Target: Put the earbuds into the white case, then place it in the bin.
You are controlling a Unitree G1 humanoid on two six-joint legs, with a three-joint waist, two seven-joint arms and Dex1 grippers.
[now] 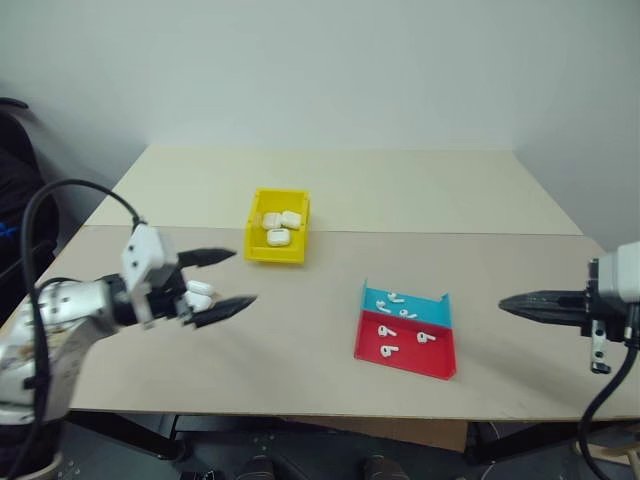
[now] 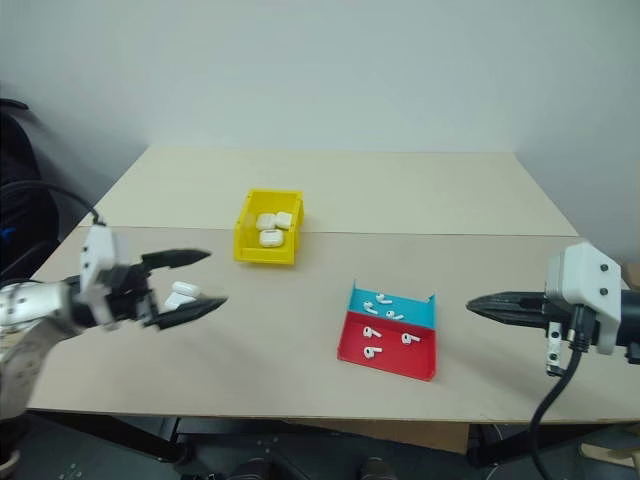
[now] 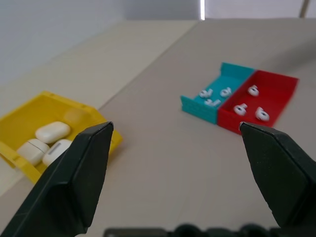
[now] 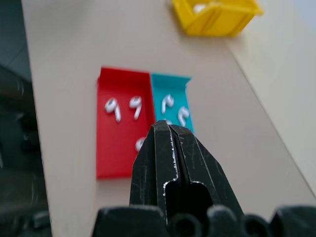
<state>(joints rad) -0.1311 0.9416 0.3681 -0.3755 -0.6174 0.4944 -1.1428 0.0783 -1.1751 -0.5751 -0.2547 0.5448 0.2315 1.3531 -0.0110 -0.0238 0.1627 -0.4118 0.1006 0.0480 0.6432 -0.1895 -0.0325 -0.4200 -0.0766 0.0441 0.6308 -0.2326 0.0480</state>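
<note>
Your left tool (image 1: 222, 283) hangs over the near left of the worktop (image 1: 300, 330) with its two black fingers spread wide and nothing between them. A white case (image 1: 199, 294) lies on the worktop just beside that tool, seen between its fingers from the head views; it looks open or in two parts, but you cannot tell for sure. Your right tool (image 2: 480, 303) is clenched tight on nothing, pointing inward from the right side, well apart from everything.

The earbuds (image 1: 398, 325) lie loose in a flat tray (image 1: 432, 360), a few in its blue half and a few in its red half, near the middle right of the worktop. The bin (image 1: 261, 251) stands beyond your left tool, towards the middle, with three white cases already inside.

The step in hand seems to be starting a fresh case. Open the right tool before you reach the tray, and come down on one earbud from above, picking one that lies apart from its neighbours. They are tiny and glossy, so close slowly and squarely or it may squirt away. Steady the case with the left tool while you seat the earbud.

The worktop is pale, made of two boards with a seam running across under the bin. A plain light wall stands behind, and something dark sits at the far left edge.
</note>
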